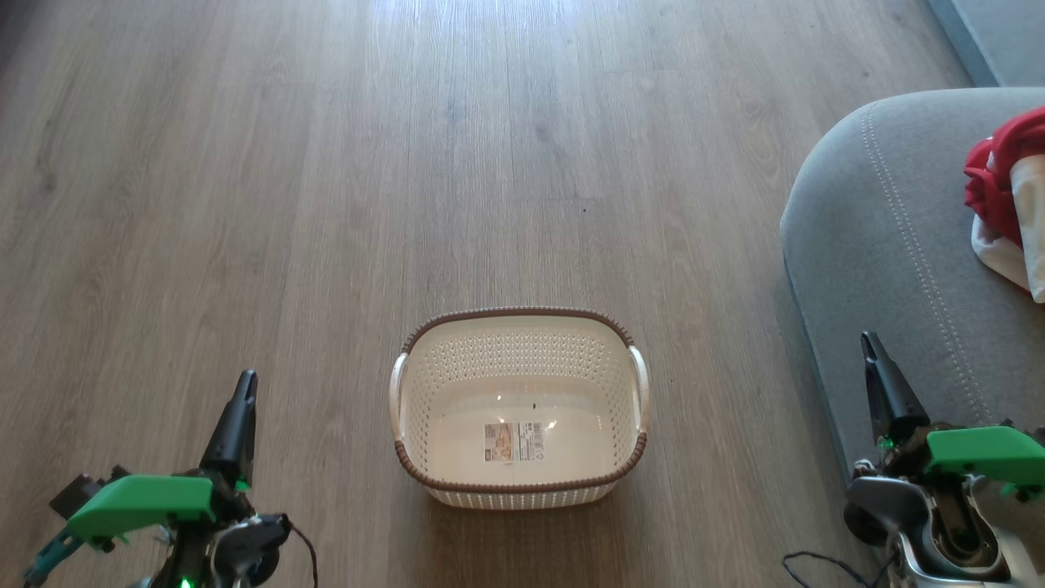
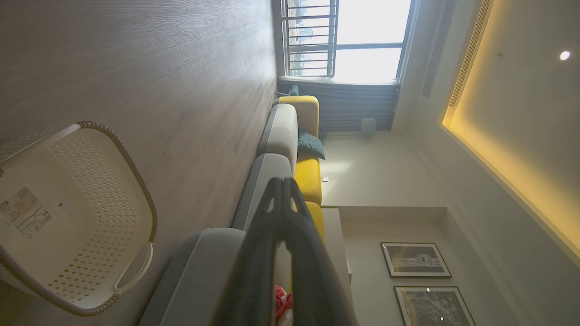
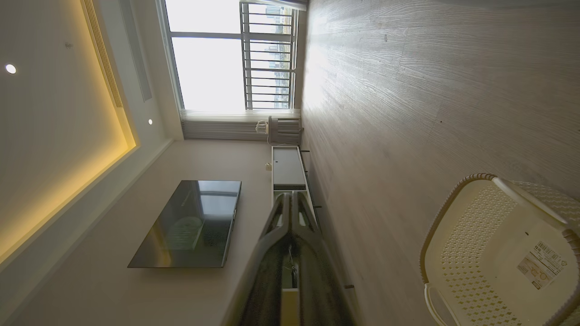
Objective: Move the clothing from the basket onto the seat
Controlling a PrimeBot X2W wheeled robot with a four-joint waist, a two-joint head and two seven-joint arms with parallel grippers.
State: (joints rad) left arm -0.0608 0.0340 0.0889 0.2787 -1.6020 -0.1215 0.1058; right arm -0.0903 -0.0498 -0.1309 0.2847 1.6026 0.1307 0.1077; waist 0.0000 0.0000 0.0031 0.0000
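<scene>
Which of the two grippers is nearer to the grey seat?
The right gripper: shut, it hangs by the edge of the seat, below the clothing in the head view. The left gripper is across the basket, over the floor.

clothing (image 1: 998, 175) cut by the right edge, seat (image 1: 882, 245) likewise, basket (image 1: 522, 359) label (image 1: 513, 442) print too small to read

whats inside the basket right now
The basket holds a label sticker on its bottom and nothing else. Its bottom is in plain view, with nothing covering any part. The red and white clothing lies on the grey seat.
</scene>
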